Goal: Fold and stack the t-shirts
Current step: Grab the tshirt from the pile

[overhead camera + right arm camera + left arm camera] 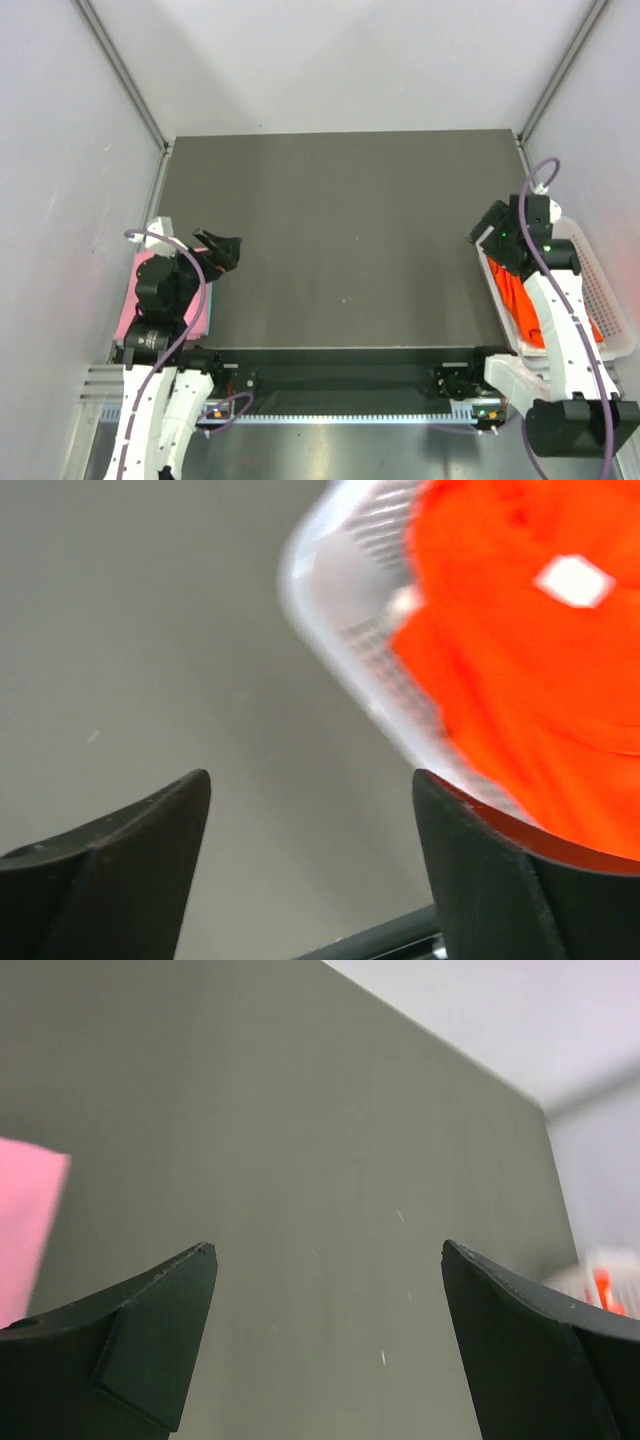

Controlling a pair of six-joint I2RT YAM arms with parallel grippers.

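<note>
left claw: black jaws spread wide with nothing between them, hanging over bare table just beside the pink t-shirt.
right claw: jaws apart, gripping nothing, poised over the table's right side at one rounded corner of the basket.
pink t-shirt: lies flat at the near-left edge of the table, with straight edges like a folded piece. the left arm covers much of it from above, and the left wrist view catches only one corner.
orange-red t-shirt: bunched and creased inside the basket on the right. from above, the right arm hides part of it.
neck label: small white patch facing up on the orange-red fabric, too blurred to read.
basket: white, with slotted walls, sitting along the table's right edge.
table: dark grey and matte, with pale walls on three sides.
left arm: bent low over the pink t-shirt, with a purple cable looping over it.
right arm: white links reach along the basket, with a purple cable trailing beside them.
</note>
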